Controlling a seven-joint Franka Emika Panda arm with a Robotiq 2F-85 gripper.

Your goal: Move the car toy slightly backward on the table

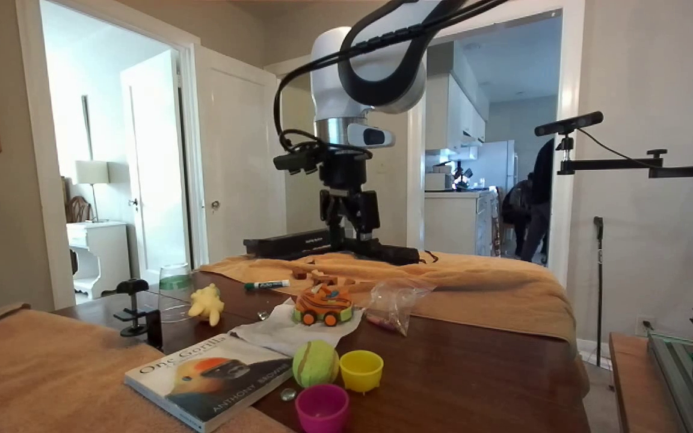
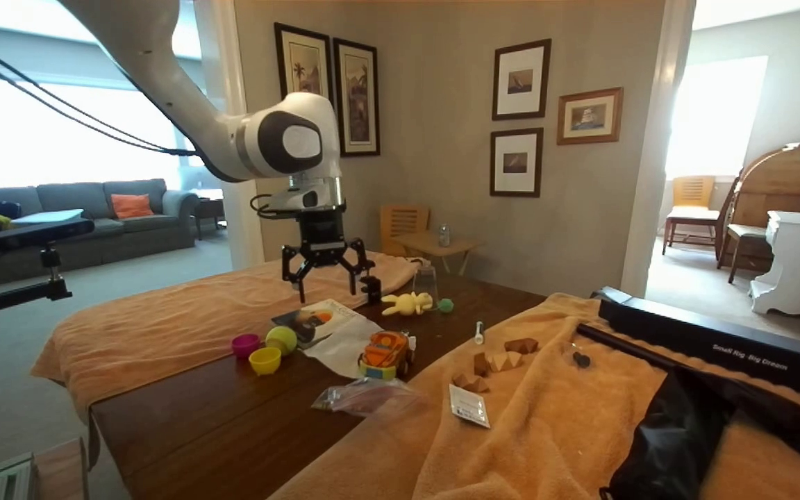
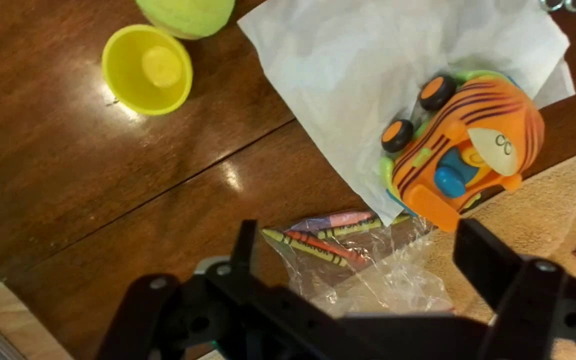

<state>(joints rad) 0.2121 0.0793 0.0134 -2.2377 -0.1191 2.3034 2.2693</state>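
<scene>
Counter (image 2: 198,430): dark polished wood, its straight end edge at the left of an exterior view, well apart from the car toy (image 3: 468,140)
Room to move: a broad stretch of wood spreads from the yellow cup (image 3: 147,70) and the clear bag (image 3: 393,267) toward that end edge
Peach towel (image 2: 532,430): fuzzy and rumpled, its edge just beside one long flank of the car toy; whether the two touch I cannot tell
Car toy: upright on its wheels on the counter, at least partly over white paper (image 3: 338,65), between the yellow cup and the peach towel
Nose: rounded, striped, pointing to the upper right in the wrist view, the finned tail toward the clear bag
Long axis: slants from upper right to lower left there, a little steeper than the seam (image 3: 168,190) in the wood
Bodywork: smooth and plastic-looking, orange with purple stripes, lime-green base, black tyres with orange hubs, blue inside, pale windshield bearing two curled marks
White paper: thin, creased, cornered
Clear bag: crinkled film around crayons (image 3: 313,248)
Ball (image 1: 316,364): fuzzy, yellow-green, just beside the smooth round yellow cup; a magenta cup (image 1: 322,409) near both
Book (image 1: 208,379): glossy, rectangular, partly on a second peach towel (image 1: 52,367)
Tool (image 2: 327,293): released, two fingers (image 3: 485,262) spread wide, hanging in the air apart from the car toy
</scene>
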